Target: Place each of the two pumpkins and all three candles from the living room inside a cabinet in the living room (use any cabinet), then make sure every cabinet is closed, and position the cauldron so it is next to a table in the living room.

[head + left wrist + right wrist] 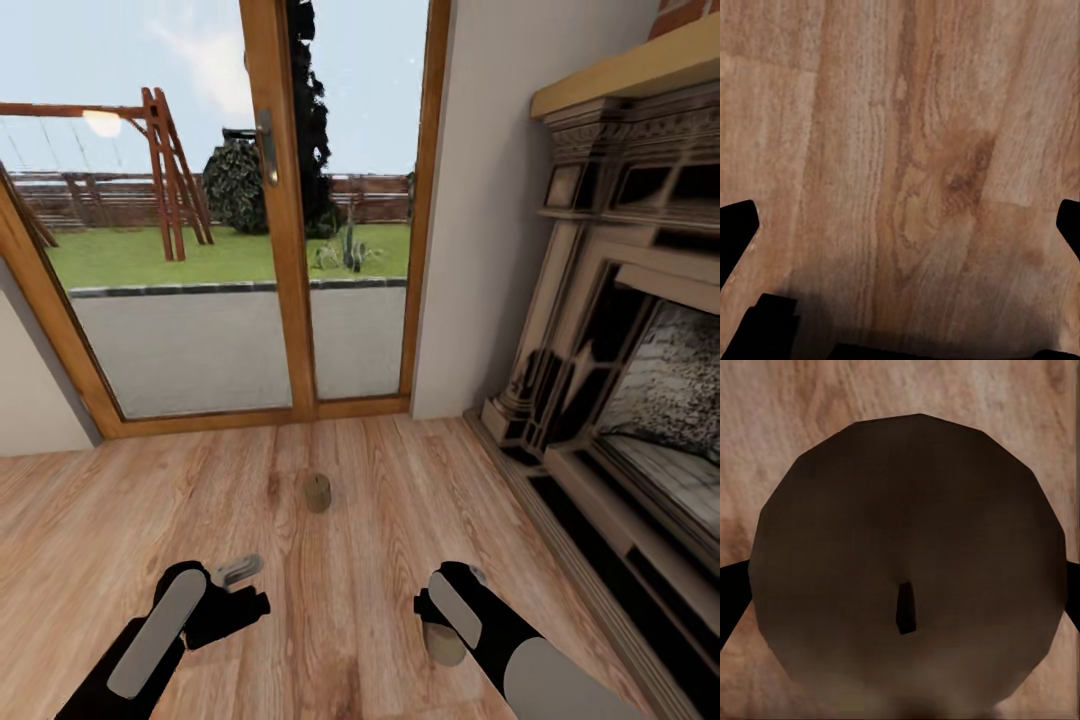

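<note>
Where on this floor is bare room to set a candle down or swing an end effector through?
Open wood floor runs left of the standing candle to the glass door. Another bare strip lies between that candle and the fireplace. The lane between the left end effector and right end effector is free. Crowded: under the right one, a second candle.

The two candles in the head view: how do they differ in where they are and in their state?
The far candle stands free and upright on the wood floor near the glass door; the near candle sits under the right gripper, whose wrist view looks straight down on its top. Whether it is gripped is unclear. Both are short beige-grey cylinders.
</note>
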Controlling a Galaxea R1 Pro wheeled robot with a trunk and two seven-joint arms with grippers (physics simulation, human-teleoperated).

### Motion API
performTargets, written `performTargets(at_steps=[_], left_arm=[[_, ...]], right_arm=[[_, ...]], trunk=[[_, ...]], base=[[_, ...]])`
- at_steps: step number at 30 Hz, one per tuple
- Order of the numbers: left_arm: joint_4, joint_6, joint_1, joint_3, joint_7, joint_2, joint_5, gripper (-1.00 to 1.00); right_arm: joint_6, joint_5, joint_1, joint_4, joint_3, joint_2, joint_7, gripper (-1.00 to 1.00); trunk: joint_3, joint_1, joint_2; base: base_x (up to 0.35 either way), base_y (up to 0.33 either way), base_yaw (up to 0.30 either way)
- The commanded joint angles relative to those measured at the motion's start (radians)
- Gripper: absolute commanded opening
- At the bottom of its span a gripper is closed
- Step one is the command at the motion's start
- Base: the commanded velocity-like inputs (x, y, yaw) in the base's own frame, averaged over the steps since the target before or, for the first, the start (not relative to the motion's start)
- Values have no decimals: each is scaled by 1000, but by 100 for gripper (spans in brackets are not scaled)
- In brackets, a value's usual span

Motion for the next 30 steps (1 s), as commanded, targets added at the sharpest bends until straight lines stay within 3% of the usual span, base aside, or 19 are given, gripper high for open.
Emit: performTargets(at_steps=[1, 3, 5, 10, 13, 15, 20, 30], left_arm=[[11, 1, -4, -2, 10, -5, -6, 100], [48, 1, -13, -2, 6, -19, -42, 100], [65, 1, -18, -2, 5, -24, -55, 100], [115, 0, -40, -2, 3, -28, -69, 100], [190, -1, -68, -2, 3, -29, -71, 100], [227, -8, -82, -2, 2, -30, -71, 100], [237, -15, -86, -3, 1, -30, -70, 100], [237, -16, -86, -7, 1, -30, -68, 100]], right_arm=[[3, -10, -1, -1, 5, -1, -9, -100], [16, -11, -1, -2, 4, -1, -9, -100], [30, -12, 0, -6, 4, -1, -9, -100], [91, -16, -1, -174, 2, -4, -10, -100], [144, -18, -1, -338, 3, -5, -11, -100], [154, -18, -1, -370, 3, -5, -12, -100], [156, -19, -1, -378, 3, -4, -11, -100], [154, -18, -1, -379, 3, -5, -10, -100]], trunk=[[2, -4, 7], [8, -12, 21], [15, -19, 35], [30, -39, 70], [40, -50, 91], [46, -58, 105], [62, -77, 140], [62, -77, 140]], base=[[0, 0, 0], [0, 0, 0], [0, 0, 0], [0, 0, 0], [0, 0, 0], [0, 0, 0], [0, 0, 0], [10, 0, 0]])
